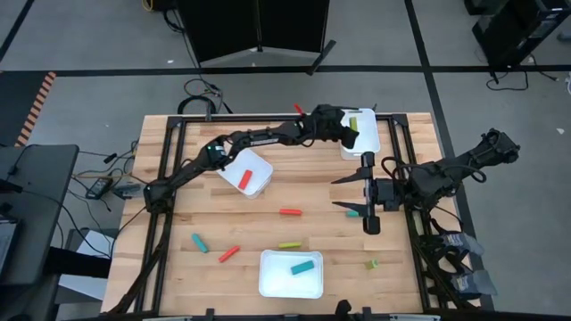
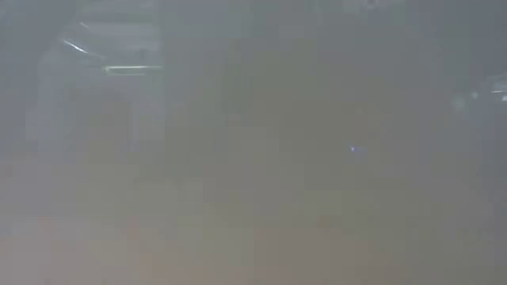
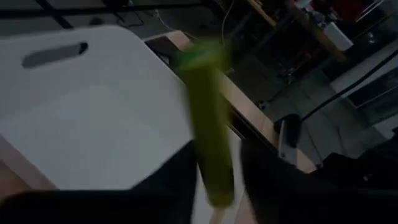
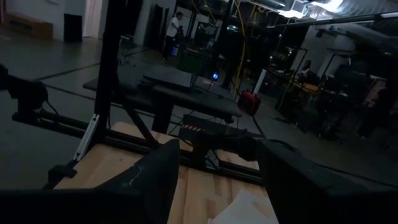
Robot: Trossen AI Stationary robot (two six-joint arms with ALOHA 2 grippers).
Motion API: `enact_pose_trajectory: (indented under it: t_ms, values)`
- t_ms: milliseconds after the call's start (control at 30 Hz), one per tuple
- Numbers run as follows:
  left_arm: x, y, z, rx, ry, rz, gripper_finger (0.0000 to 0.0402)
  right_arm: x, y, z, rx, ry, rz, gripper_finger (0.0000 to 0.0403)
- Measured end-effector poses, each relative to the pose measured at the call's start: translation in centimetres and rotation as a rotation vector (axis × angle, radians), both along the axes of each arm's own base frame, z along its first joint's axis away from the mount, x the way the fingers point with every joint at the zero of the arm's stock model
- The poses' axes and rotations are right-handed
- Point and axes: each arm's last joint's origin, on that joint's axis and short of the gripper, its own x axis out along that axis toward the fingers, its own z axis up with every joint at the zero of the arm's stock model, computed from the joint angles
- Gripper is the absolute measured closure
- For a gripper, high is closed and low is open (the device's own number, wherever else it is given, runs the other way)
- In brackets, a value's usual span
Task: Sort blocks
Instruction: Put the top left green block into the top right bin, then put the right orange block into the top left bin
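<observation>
Fingers of left gripper (image 1: 350,132) opening to release a yellow-green block (image 3: 208,124), held over the white tray (image 1: 368,143) at approx 1 o'clock on the worktop (image 1: 178,205); wrist view shows block upright-ish betw the dark fingers (image 3: 174,180), tray floor behind. Same tray has no block in it yet. Right gripper (image 1: 357,194) waits at 3 o'clock, fingers released, wide apart, nothing betw them.

Step, judged: drop-off of yellow-green into its tray. Next calls for: finish opening fingers w/ block inside tray rim, lift clear.

Left to sort: red-orange block (image 1: 290,212) near centre, teal block (image 1: 199,242) and red-orange block (image 1: 229,254) at 7 o'clock, yellow-green block (image 1: 288,245) at 6, small yellow-green bit (image 1: 373,264) at 5. Tray at 6 o'clock (image 1: 277,283) holds teal block (image 1: 304,267); tray at 10 o'clock (image 1: 254,169) holds red-orange block (image 1: 244,178). Low view: nothing readable.
</observation>
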Motion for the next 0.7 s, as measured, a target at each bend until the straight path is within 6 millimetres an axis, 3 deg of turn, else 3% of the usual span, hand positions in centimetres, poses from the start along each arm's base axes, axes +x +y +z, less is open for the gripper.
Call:
enact_pose_trajectory:
  t_ms: [167,300,433,600,700]
  values:
    - [0.1,-0.1,0.3,0.002,-0.032,-0.045,0.0159,0.0,0.0,0.0,-0.016,-0.001,0.000,0.0178]
    - [0.1,-0.1,1.0,0.047,-0.068,-0.070,0.0124,0.0,0.0,0.1,-0.022,-0.006,0.000,0.0177]
    - [0.0,-0.2,2.9,0.092,-0.137,-0.090,0.0138,0.0,0.0,0.0,-0.022,-0.006,0.000,0.0174]
    - [-2.4,-0.4,9.5,0.220,-0.143,-0.100,0.0199,0.0,0.0,0.0,-0.022,-0.005,0.001,0.0174]
    - [-4.0,-0.8,11.7,0.290,-0.115,-0.091,0.0241,0.0,0.0,0.0,-0.024,0.000,0.006,0.0173]
